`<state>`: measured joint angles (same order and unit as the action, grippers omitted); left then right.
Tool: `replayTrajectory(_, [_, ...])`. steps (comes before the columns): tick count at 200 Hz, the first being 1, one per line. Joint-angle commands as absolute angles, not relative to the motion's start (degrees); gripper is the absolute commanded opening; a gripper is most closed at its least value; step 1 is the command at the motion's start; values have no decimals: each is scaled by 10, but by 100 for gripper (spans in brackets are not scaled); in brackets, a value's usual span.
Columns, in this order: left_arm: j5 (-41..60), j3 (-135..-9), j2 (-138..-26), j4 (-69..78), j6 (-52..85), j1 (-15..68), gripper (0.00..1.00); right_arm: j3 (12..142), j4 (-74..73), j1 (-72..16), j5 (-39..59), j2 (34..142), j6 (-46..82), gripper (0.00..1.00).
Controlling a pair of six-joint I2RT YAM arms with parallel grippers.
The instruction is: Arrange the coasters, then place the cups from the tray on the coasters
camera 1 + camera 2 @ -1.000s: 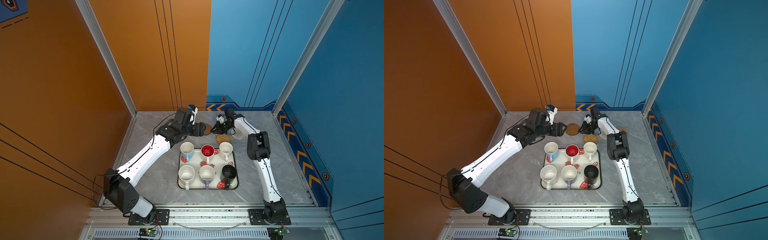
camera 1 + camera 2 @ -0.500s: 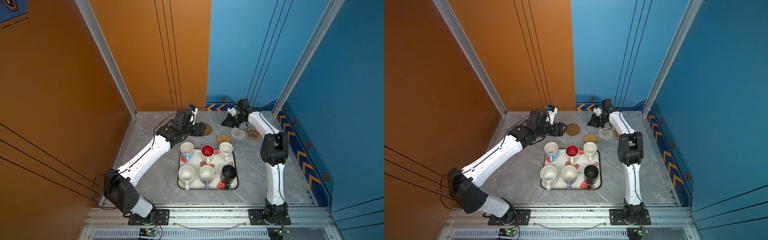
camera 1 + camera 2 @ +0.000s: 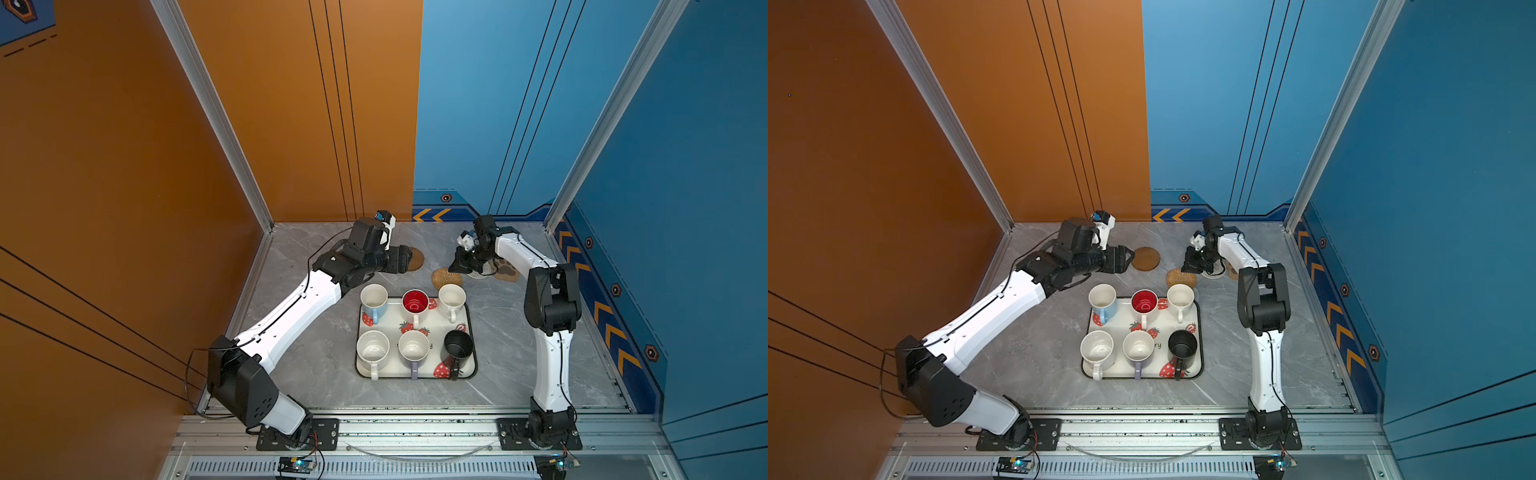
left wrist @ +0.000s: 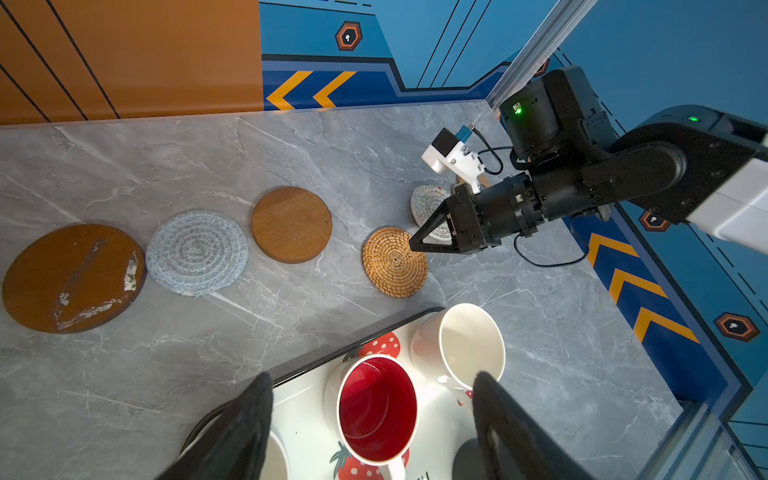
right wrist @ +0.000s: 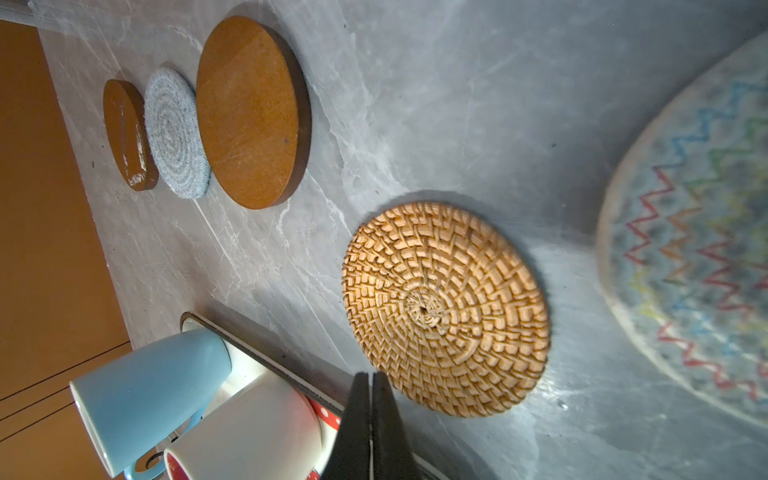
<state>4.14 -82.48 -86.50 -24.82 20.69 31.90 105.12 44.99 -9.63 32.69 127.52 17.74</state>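
**Me:** My right gripper is pinched fully shut on nothing, tip low beside the rattan coaster. I can't tell if it touches.

**Spotter:** Use it as a pusher, I'd say. Keep it flat and slow.

**Me:** The tray rim is near that coaster, so I'll steer away from it. My left gripper hovers wide open and empty by the tray's far edge, and all six cups sit inside.

**Spotter:** There's bare marble between the rattan and the brown disc. The zigzag round and paw-print coaster crowd the wall side.
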Motion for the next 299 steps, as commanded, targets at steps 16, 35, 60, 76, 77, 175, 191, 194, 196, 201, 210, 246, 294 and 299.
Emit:
replayTrajectory(16, [41,-810,-858,-244,213,320,77,1042,459,-99,311,1311,164,0])
replayTrajectory(35, [38,-809,-855,-244,212,321,77,1044,459,-99,311,1323,164,0])
replayTrajectory(60, [36,-808,-852,-244,212,320,77,1052,458,-98,313,1339,166,0])
replayTrajectory(76, [35,-808,-851,-247,212,320,77,1064,459,-97,313,1352,170,0])
replayTrajectory(77, [35,-808,-851,-247,211,319,77,1065,459,-97,313,1352,170,0])
replayTrajectory(175, [16,-803,-831,-267,207,317,77,1221,460,-87,309,1456,222,0])
replayTrajectory(191, [13,-799,-827,-268,207,317,77,1248,460,-84,306,1473,232,0])
replayTrajectory(194, [13,-798,-826,-268,207,316,77,1254,460,-84,306,1476,233,0])
replayTrajectory(196, [13,-798,-825,-268,207,316,77,1258,460,-84,306,1478,235,0])
replayTrajectory(201, [12,-797,-824,-269,208,316,77,1267,460,-84,305,1485,238,0])
replayTrajectory(210, [11,-794,-821,-269,209,316,77,1284,460,-83,304,1496,244,0])
replayTrajectory(246, [4,-781,-810,-273,212,317,77,1344,459,-82,298,1538,271,0])
replayTrajectory(294, [-2,-773,-799,-278,213,316,77,1371,402,-79,302,1567,317,0])
replayTrajectory(299, [-2,-773,-799,-279,214,316,77,1373,396,-79,303,1569,323,0])
